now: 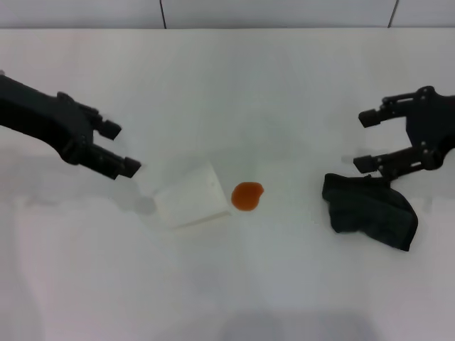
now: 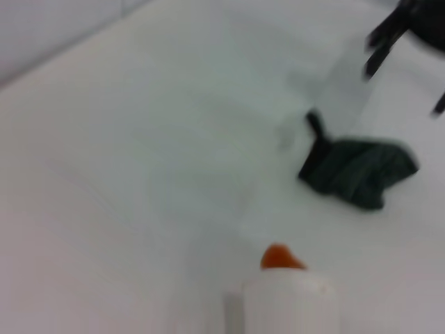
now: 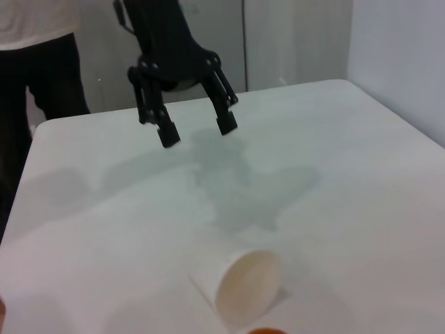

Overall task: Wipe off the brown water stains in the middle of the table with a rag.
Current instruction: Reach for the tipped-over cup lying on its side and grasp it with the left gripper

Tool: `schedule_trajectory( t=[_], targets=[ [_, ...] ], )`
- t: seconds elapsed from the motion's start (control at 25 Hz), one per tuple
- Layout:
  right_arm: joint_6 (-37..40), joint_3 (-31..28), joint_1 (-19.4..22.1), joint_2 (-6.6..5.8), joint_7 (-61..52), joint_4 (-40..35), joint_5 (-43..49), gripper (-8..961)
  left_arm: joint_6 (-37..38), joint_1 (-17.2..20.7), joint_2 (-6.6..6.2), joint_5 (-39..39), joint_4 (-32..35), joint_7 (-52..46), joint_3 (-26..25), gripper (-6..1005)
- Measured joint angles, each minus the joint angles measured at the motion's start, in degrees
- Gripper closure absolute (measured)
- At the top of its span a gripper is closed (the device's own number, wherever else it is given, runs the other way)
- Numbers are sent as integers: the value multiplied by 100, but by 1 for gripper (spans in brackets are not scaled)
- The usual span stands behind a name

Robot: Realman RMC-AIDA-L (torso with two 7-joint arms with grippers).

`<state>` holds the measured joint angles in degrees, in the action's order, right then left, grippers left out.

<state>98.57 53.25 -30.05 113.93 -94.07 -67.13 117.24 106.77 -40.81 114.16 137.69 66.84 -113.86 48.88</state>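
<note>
One small glossy orange-brown stain [image 1: 247, 195] lies mid-table on the white table [image 1: 234, 85]; it also shows in the left wrist view [image 2: 280, 257] and as a sliver at the edge of the right wrist view [image 3: 264, 331]. The dark rag [image 1: 370, 209] lies crumpled on the table to the right of the stain, also in the left wrist view [image 2: 358, 170]. My right gripper [image 1: 364, 141] is open and empty, hovering just above and behind the rag. My left gripper [image 1: 122, 148] is open and empty, left of the cup, and shows in the right wrist view [image 3: 198, 131].
A white paper cup [image 1: 188, 197] lies on its side just left of the stain, touching or nearly touching it; it also shows in the left wrist view [image 2: 288, 303] and the right wrist view [image 3: 247, 285]. A person in dark trousers [image 3: 42, 62] stands beyond the table's left end.
</note>
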Motion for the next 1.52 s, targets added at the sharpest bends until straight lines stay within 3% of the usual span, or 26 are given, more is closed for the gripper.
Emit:
schedule_trajectory(
  t=[0.28,0.44,0.64,1.08,1.52],
  targets=[
    [-20,8,-29,7,11,-31,2,170,-106,-527,364,924,-94,17,425,124],
    [-10,8,-25,29,12,-39,3,170,-298,-635,455,1078,-115,55,865,123],
    [-5,17,-16,66,11,-39,9,170,-773,-691,482,1075,-472,62,1437,124],
    [13,75,-8,98,25,-38,-27,170,-1442,-832,493,785,-1293,129,1503,127],
    [-12,171,-47,113,81,-101,-44,170,-1984,-945,502,519,-1928,139,1979,131]
  ],
)
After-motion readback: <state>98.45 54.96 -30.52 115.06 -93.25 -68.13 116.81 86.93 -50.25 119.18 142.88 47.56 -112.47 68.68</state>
